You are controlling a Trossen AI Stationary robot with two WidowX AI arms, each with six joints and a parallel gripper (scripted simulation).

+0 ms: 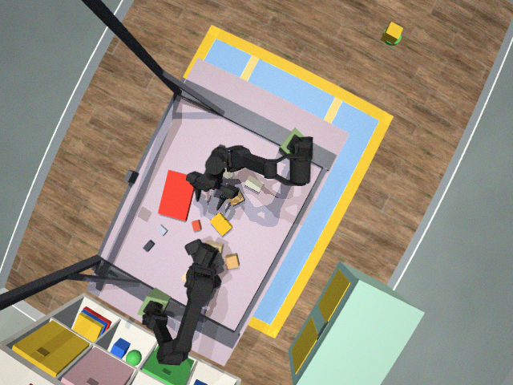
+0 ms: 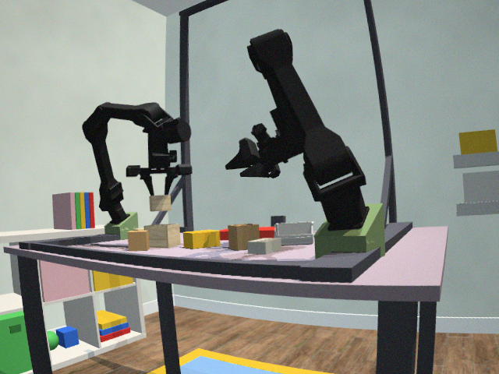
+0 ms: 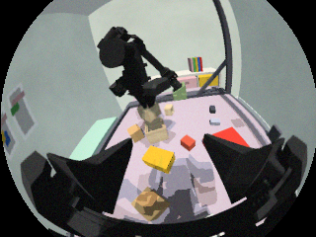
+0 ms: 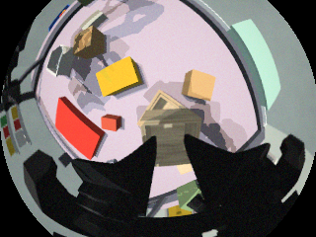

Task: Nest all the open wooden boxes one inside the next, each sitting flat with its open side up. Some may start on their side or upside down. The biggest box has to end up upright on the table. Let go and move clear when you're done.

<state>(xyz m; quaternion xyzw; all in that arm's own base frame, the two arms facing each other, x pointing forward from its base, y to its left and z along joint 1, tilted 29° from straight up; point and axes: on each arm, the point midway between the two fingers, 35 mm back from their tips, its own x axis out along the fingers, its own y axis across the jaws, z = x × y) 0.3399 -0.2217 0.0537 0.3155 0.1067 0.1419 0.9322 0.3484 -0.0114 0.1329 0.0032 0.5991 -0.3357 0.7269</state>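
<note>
My right gripper is shut on a small pale wooden box and holds it in the air above a bigger pale wooden box that stands on the table; the held box also shows between the fingers in the right wrist view. A tan box sits beside the bigger one. A brown wooden box lies near the table's middle, looking tilted in the left wrist view. My left gripper is open and empty, raised high above the table over the brown box.
A yellow block, a small red cube, a flat red sheet, a pale grey block and two small tiles lie on the table. A white open box stands under the left arm. A frame post stands behind.
</note>
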